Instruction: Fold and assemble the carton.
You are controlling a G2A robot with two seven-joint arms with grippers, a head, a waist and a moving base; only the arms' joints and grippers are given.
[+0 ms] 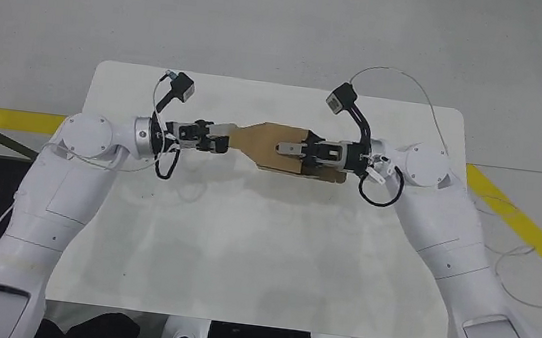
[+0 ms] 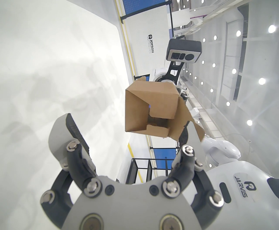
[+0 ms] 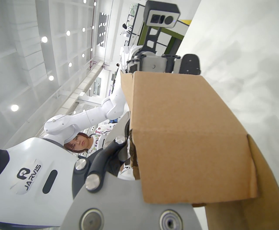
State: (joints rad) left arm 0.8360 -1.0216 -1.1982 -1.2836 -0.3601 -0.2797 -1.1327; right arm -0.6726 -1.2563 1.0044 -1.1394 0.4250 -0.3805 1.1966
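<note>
While the right gripper (image 1: 285,149) clamps the carton (image 1: 260,138), the left gripper (image 1: 223,145) gapes wide just beside its open end.

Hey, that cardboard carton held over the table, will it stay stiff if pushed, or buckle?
Probably light: the right pincer alone seems to hold the carton aloft. Its thin open walls would likely flex, and the loose flap should swing at its crease.
</note>
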